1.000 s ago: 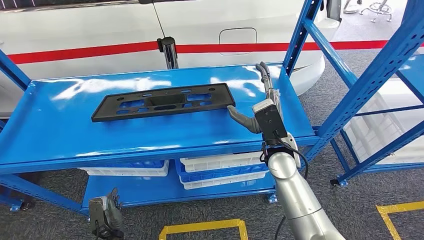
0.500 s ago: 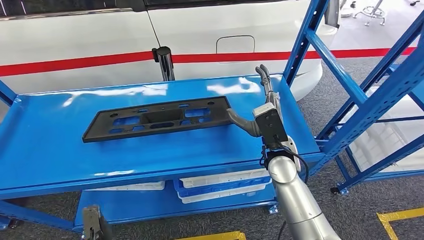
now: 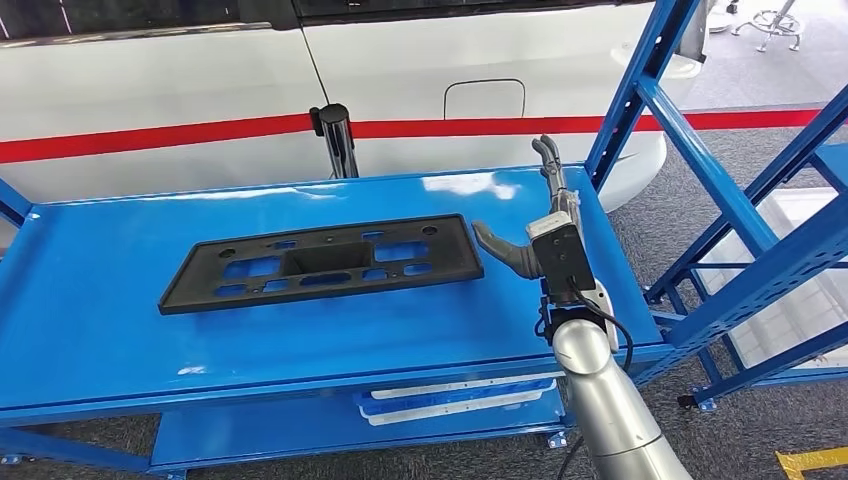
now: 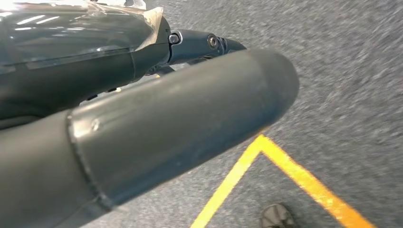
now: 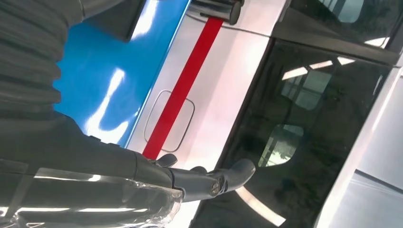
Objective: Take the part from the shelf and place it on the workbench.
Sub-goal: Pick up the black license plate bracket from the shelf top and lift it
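Note:
The part (image 3: 320, 262), a long flat black plastic plate with cut-outs, lies on the top board of the blue shelf (image 3: 120, 320). My right hand (image 3: 545, 225) hovers over the shelf at the part's right end. Its fingers (image 3: 548, 160) point away from me and its thumb (image 3: 497, 247) reaches toward the part's right edge; I cannot tell whether it touches. It holds nothing. In the right wrist view, the right hand (image 5: 95, 156) stretches its fingers (image 5: 214, 180) out toward the car. My left hand (image 4: 157, 123) hangs over the floor, holding nothing.
A white car (image 3: 200, 80) with a red barrier belt in front of it stands right behind the shelf. A black post (image 3: 340, 140) rises at the shelf's back edge. Blue uprights (image 3: 640, 90) flank my right hand. White bins (image 3: 460, 400) sit on the lower board. Yellow tape (image 4: 266, 161) marks the floor.
The whole picture has shifted, so the camera moved. My right hand stays by the part's right end. My left hand has dropped out of the bottom of the head view.

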`<state>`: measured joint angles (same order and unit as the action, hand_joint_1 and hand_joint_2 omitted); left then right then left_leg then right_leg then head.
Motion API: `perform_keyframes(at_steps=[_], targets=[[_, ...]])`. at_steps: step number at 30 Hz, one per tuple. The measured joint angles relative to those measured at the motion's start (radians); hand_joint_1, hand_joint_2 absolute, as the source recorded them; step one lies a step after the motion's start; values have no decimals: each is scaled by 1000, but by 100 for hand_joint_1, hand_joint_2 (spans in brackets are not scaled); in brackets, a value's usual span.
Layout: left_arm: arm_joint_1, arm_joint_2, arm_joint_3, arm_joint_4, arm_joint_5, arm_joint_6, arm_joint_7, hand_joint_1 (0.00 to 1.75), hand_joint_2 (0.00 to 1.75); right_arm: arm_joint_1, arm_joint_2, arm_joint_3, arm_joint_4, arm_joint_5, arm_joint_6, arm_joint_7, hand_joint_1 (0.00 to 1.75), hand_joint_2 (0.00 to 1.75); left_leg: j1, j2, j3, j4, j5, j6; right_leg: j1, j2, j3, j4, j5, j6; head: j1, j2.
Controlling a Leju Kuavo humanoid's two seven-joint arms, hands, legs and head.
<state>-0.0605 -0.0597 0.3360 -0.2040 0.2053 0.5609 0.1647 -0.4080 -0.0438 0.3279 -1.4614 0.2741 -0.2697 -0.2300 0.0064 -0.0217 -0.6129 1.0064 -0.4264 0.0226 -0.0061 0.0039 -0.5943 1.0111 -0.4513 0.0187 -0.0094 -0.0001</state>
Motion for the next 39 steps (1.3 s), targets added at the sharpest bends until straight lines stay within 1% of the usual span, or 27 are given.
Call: perform_keyframes(at_steps=[2,5,10,13,18,21,24,28,33,36,39], targets=[[2,1,3,5,1,-1,7,0,0,-2,-2,1,0,-1,0,0,0,175,3,1,4,-3,-1,-1,1,2,2,0,-1,-3,1,0],[2,4,4,8,1,0,14,0,0,-2,-3,3,0,-3,0,0,0,175,3,2,12,-10,-4,1,0,3,5,-1,-3,-7,0,0],[2,7,4,8,-13,-6,30,0,0,-2,-8,4,0,-3,1,-2,0,175,4,2,18,-16,-4,2,0,4,8,-1,-6,-11,0,0],[4,7,-3,8,-48,-51,43,0,0,-1,-12,22,-1,15,4,-12,0,175,4,3,20,-17,-4,2,1,4,9,-1,-7,-17,0,0],[4,6,-24,8,-76,-125,-18,0,0,26,-6,111,-24,131,11,-10,0,175,4,4,20,-18,-7,-4,3,4,9,-1,-8,-20,0,0],[2,3,-36,8,-85,-133,-45,0,0,61,11,187,-50,245,11,21,0,175,4,5,21,-18,-9,-10,3,4,9,-1,-9,-21,0,0],[0,-3,-40,8,-89,-133,-54,0,0,89,31,270,-63,348,16,60,0,175,3,6,21,-18,-10,-12,3,5,9,-1,-9,-21,0,0],[-1,-12,-46,8,-90,-131,-55,0,0,98,54,345,-47,414,22,88,0,175,1,6,20,-17,-11,-14,0,5,9,-1,-10,-21,1,0],[-1,-28,-53,8,-90,-121,-49,0,0,74,89,391,29,445,44,101,0,175,-3,6,21,-17,-11,-13,-4,5,10,-1,-10,-21,1,0],[-2,-39,-55,8,-86,-111,-46,0,0,41,122,413,95,474,59,118,0,175,-4,6,21,-17,-11,-13,-4,5,10,-1,-10,-21,1,0],[-3,-49,-55,8,-79,-101,-45,0,0,-7,163,433,176,531,56,148,0,175,-4,6,22,-17,-11,-13,-4,5,10,-1,-10,-21,0,0]])
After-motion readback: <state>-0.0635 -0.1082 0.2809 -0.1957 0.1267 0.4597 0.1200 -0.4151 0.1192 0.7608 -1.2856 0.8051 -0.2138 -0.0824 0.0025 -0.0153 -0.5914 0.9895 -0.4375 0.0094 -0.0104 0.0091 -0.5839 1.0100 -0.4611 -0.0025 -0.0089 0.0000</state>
